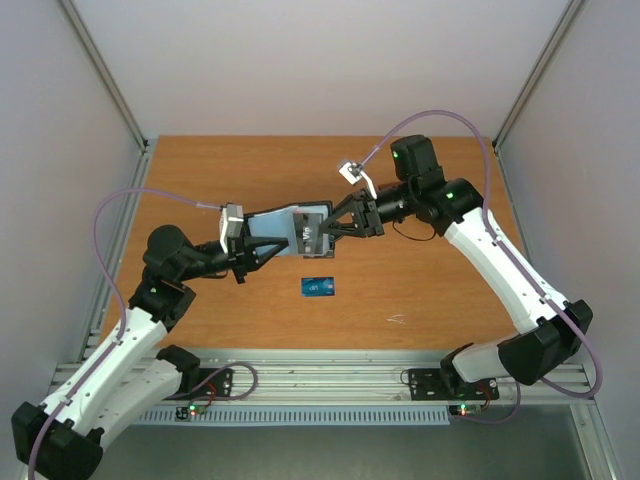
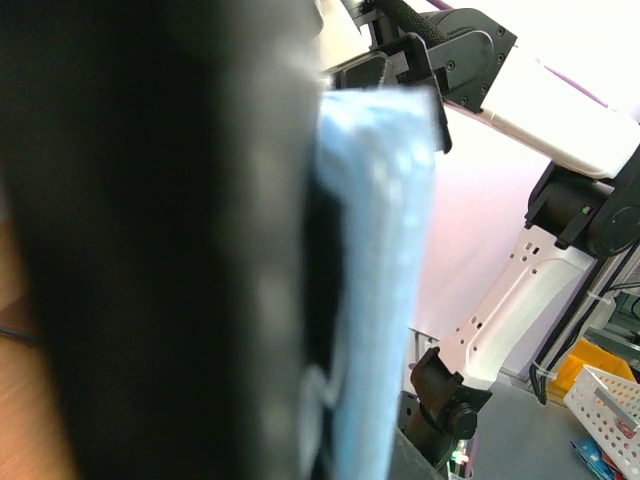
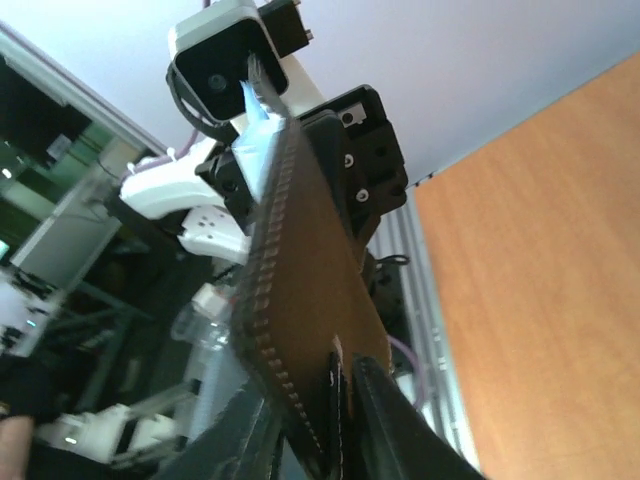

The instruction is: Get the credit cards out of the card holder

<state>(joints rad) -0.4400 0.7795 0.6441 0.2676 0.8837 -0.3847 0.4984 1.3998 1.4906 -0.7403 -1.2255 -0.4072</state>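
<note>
Right gripper (image 1: 328, 230) is reaching in from 3 o'clock and is bracketing the free end of the black folding card holder (image 1: 272, 232), lined in light blue. The holder is hanging in the air above the middle of the orange-brown wooden table (image 1: 430, 290).

Risks, as judged:
- The pinch may be taking the holder's stitched edge along with the dark grey rectangular card (image 1: 307, 235) showing at that end. A pull would then be dragging the whole holder against the other arm, not freeing a card.
- A shallow bite on so thin a card may be slipping off, letting the card drop or leaving it in its slot.
- Tilting the open holder may be letting other cards slide out unattended.

Gripper findings:
- Right gripper (image 3: 335, 420): the jaws are standing narrow, one on each side of the stitched edge. Whether they are already pressing, and whether on card or leather, cannot be told.
- Left gripper (image 1: 255, 255): it is clamping shut on the holder's other end, from 8 o'clock.

One small blue rectangular card (image 1: 318, 287) is lying flat on the table, at 6 o'clock of the holder and apart from it.
</note>
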